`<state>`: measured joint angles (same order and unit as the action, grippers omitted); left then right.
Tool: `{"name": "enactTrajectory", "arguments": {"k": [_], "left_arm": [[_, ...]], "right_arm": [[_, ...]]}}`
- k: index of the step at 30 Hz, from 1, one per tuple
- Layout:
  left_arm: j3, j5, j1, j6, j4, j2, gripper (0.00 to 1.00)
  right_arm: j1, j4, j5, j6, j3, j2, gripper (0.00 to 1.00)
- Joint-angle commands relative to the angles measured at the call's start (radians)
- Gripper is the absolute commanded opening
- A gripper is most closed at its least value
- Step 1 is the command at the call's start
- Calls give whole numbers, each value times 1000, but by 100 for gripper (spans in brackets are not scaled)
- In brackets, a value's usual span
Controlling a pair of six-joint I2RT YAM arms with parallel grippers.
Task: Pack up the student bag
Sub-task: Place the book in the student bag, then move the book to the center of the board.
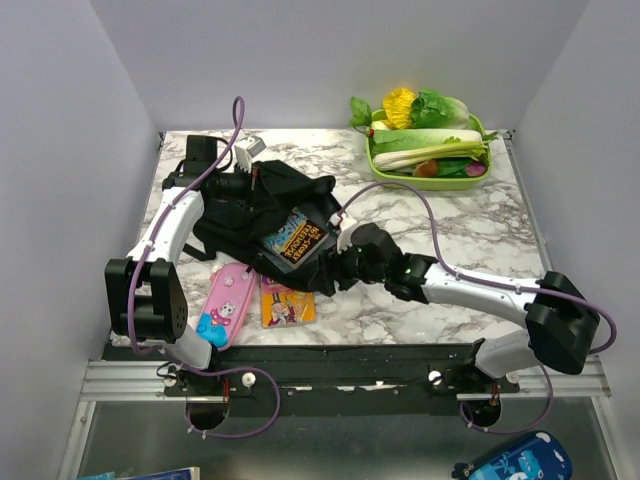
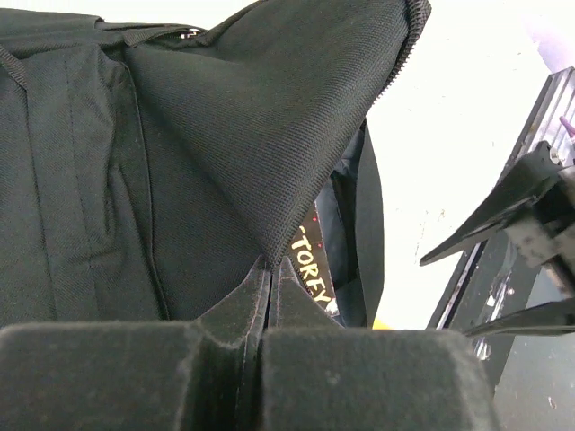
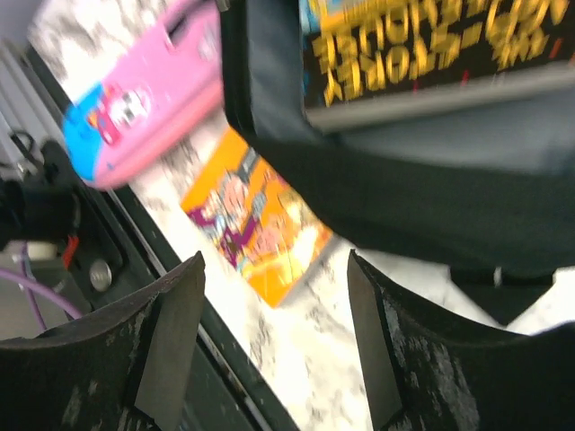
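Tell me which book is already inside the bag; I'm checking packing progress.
The black-covered book with yellow lettering sits in the student bag opening; the orange book lies outside on the table.

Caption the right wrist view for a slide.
Open right gripper facing orange book, pink pencil case and student bag holding a black book.

book (image 1: 296, 238) in student bag (image 1: 285, 187), pencil case (image 1: 227, 302) beside

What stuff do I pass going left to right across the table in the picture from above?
Soft pink pencil case → thin orange picture book → green plastic tray of toy vegetables.
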<state>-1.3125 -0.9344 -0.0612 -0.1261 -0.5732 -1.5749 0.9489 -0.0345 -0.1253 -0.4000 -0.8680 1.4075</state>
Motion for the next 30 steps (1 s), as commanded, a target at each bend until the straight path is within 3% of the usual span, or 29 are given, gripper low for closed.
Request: {"name": "enactTrajectory", "arguments": {"k": [1,8,12,16,22,25,28,30], "left_arm": [[-39,-9,-6,39,65,-13,0],[-27,0,-6,17,38,3,0],[-19,-3,-8,8,29,22,0],[-16,-9,-8,-3,15,39,0],[-8,-14,-8,-26,-11,64,0],[-7,-15,-8,-36,-17,75,0],[-8,-21,-8,-38,-22,73,0],[-2,-24,-8,-38,-17,66,0]], "right_arm": [[33,50,-126,-49,81,60,72],[122,44,-39,-59,26,211,69],[146,77,103,-118,-43,281,67],[160,165,249,-138,-121,344,66],[183,310,371,-175,-226,438,56],[191,333,366,-186,-229,455,47],[195,370,371,-198,-230,476,28],[195,369,365,-200,-207,475,8]]}}
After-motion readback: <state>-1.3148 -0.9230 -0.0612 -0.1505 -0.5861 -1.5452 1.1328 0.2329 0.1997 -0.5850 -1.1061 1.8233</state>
